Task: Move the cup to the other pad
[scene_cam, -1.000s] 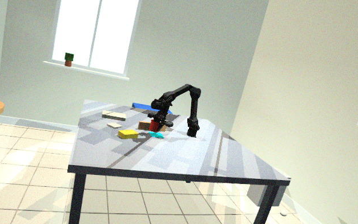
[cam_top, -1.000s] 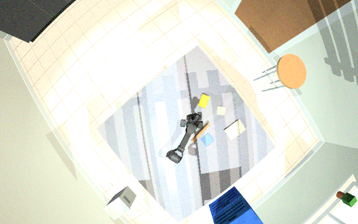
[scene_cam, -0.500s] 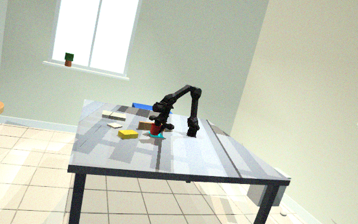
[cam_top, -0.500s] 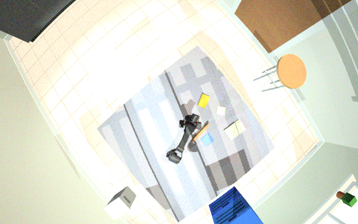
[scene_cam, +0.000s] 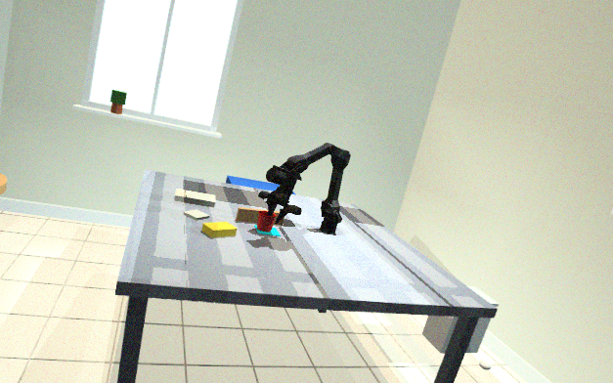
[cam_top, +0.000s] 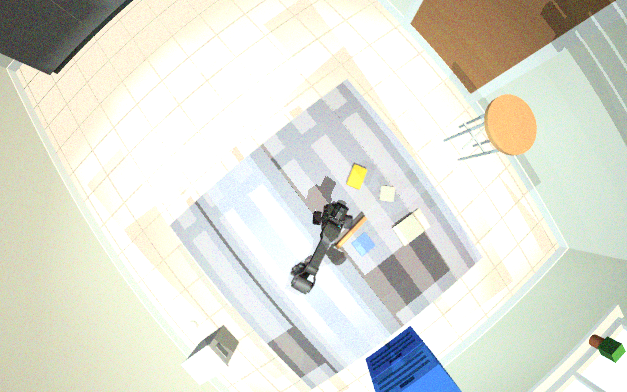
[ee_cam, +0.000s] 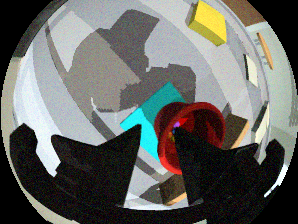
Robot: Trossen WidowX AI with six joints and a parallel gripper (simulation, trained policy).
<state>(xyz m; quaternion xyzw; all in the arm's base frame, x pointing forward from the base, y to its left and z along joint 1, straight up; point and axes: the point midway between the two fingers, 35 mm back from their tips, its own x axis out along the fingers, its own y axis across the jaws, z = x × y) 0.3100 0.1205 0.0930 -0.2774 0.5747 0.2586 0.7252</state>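
Above the cyan pad [scene_cam: 272, 234] [ee_cam: 141, 124], the gripper [cam_top: 335, 212] [scene_cam: 275, 216] [ee_cam: 158, 129] points down over the table [cam_top: 295, 367] [scene_cam: 220, 292], its fingers parted partway with nothing clamped between them. From where I stand, the black arm [cam_top: 319, 257] [scene_cam: 335, 181] goes up nearly straight from its base, bends sharply at the elbow, then slopes downward to the wrist, where the hand drops toward the red cup [scene_cam: 266, 223] [ee_cam: 214, 122]. That cup stands upright on the cyan pad, its mouth facing up and its long axis close to vertical, set toward one side of the pad rather than squarely in the middle. One finger overlaps the cup's mouth in the wrist view, the other is outside the rim; whether either touches the wall, I can't tell. A few coloured marbles [ee_cam: 176, 125] show inside the cup. Right near it is the low wooden barrier [cam_top: 352, 232] [scene_cam: 247, 215] [ee_cam: 237, 131], with the blue pad [cam_top: 363, 244] on its far side from the hand. Over the other way, the yellow block [cam_top: 357, 176] [scene_cam: 219, 230] [ee_cam: 209, 22] lies apart from the cup.
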